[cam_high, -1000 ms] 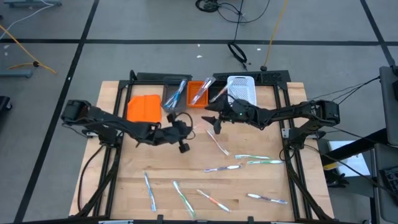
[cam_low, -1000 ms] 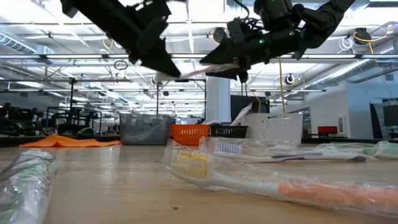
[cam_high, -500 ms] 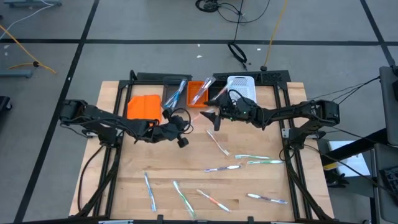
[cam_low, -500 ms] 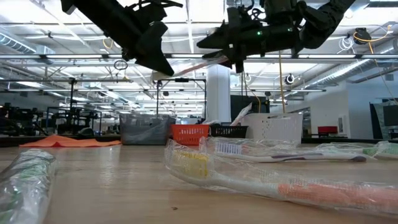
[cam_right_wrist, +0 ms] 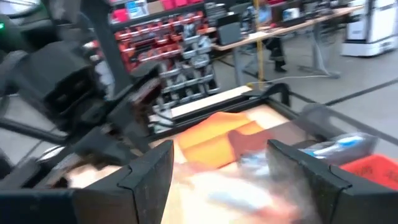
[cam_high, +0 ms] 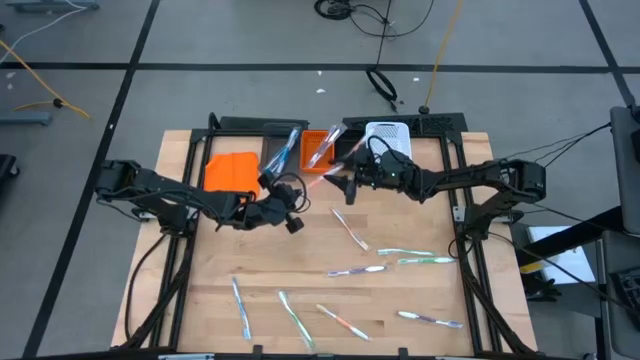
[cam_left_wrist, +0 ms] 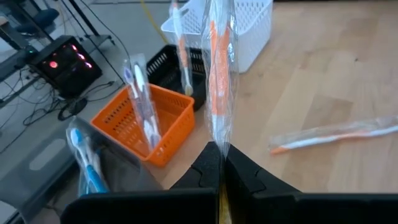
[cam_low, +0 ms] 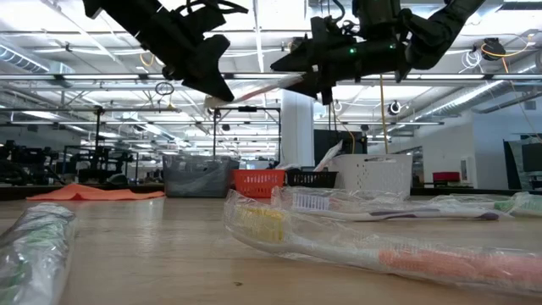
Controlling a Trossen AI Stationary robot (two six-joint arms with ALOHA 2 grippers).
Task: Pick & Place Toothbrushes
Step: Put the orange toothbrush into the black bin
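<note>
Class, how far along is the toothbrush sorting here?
Done: a few binned brushes stand in the grey bin and orange bin. In hand: the left hand grips a wrapped toothbrush above the table, with the open right hand close by. Left: several loose brushes lie on the table.

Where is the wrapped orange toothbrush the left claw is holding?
The toothbrush is pinched in the left claw, raised mid-table, near the orange bin.

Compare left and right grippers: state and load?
Left gripper is shut on a wrapped orange toothbrush; right gripper is open, fingers wide apart, clamping nothing. Left gripper's toothbrush points toward the right gripper; right gripper offers none. Both hang above the table, tips facing each other.
</note>
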